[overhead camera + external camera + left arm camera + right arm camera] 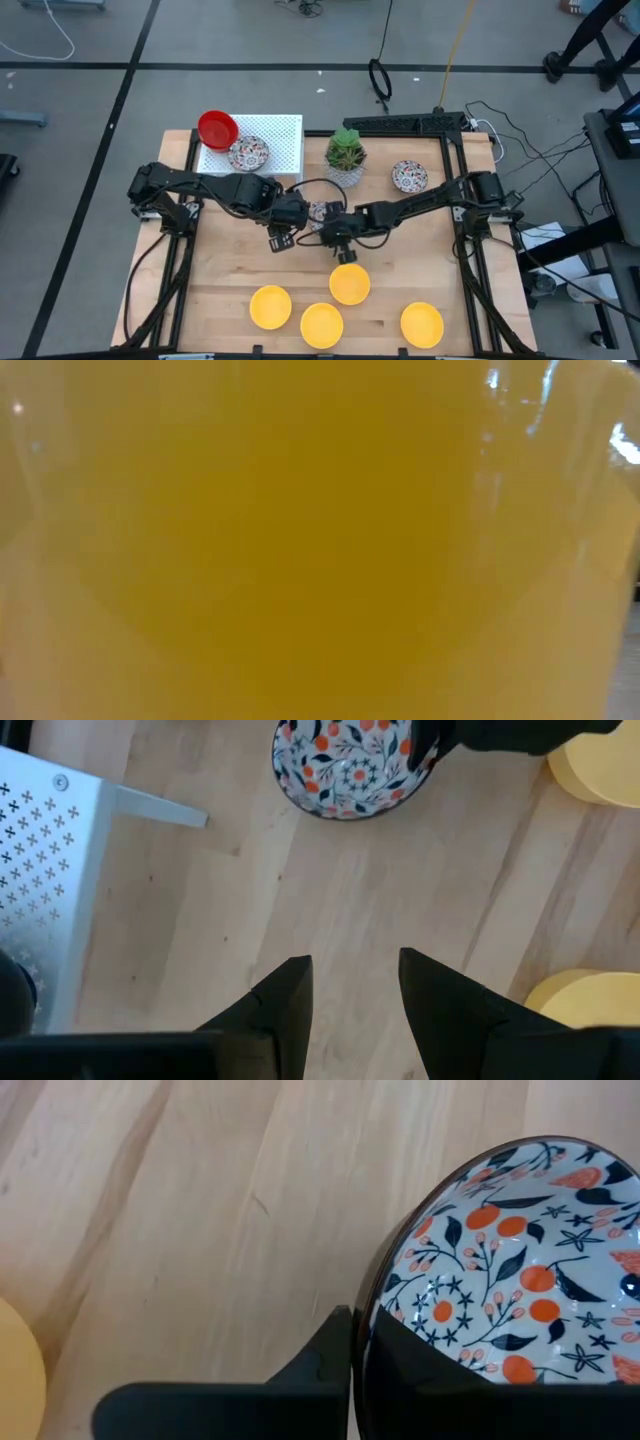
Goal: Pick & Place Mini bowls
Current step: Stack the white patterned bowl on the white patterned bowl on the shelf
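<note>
Mini bowls visible in the high view: four bright yellow, three white floral, one glossy red.

- Glossy red round bowl point(217, 129) and one white floral-patterned bowl point(248, 154) sit on the white perforated metal tray point(285, 135).
- A second floral bowl point(409, 176) sits right of the potted green plant point(346, 155).
- The third floral bowl point(520, 1295), white with orange fruit and dark leaves, lies at table centre.
- Four yellow bowls point(349, 284) line the near edge.

Right gripper point(360, 1355) pinches the third floral bowl's rim. Left gripper point(355, 990) is spread over bare wood beside it.
</note>
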